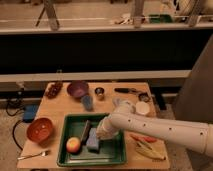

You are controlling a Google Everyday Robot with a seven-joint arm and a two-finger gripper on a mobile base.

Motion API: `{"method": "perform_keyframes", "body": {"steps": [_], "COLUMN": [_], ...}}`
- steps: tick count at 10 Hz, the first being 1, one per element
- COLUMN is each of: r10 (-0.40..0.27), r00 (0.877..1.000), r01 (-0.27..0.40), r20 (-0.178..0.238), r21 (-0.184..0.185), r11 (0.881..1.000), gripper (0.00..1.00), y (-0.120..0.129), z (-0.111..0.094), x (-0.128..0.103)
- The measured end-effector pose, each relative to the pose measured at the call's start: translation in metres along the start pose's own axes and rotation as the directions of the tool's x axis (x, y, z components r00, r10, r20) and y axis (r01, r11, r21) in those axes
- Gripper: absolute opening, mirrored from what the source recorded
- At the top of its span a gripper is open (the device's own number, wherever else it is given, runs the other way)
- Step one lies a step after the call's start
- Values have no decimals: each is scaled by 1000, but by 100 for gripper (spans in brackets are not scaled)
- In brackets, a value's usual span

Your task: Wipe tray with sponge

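The dark green tray (113, 151) lies at the front of the wooden table. The blue-grey sponge (93, 142) rests on the tray floor near its middle. My gripper (101, 133) comes in from the right on the white arm, sits on the sponge's top right end and is shut on it, pressing it on the tray. A red-yellow apple (73, 144) lies in the tray's left part, just left of the sponge. A dark narrow stick (85, 130) lies in the tray between the apple and the sponge.
An orange bowl (40, 129) and a fork (33, 155) are left of the tray. A purple bowl (78, 89), blue cup (87, 102), small metal cup (99, 92) and white cup (143, 108) stand behind. Yellow and red food (145, 147) lies right of the tray.
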Motion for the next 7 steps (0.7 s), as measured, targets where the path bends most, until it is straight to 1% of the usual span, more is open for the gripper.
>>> {"method": "perform_keyframes", "body": {"steps": [1, 3, 4, 5, 6, 7], "r10": [-5, -5, 4, 13, 31, 40], "r00": [1000, 1000, 1000, 1000, 999, 998], "r01": [5, 5, -4, -13, -32, -41], "r20": [6, 5, -6, -19, -41, -52], "r21": [-5, -15, -19, -20, -21, -19], "r11": [1000, 1000, 1000, 1000, 999, 999], "gripper": [0, 0, 0, 0, 0, 0], "y": [4, 24, 38, 45, 56, 60], "z": [-3, -15, -26, -34, -45, -50], "x": [-4, -10, -12, -12, -10, -9]}}
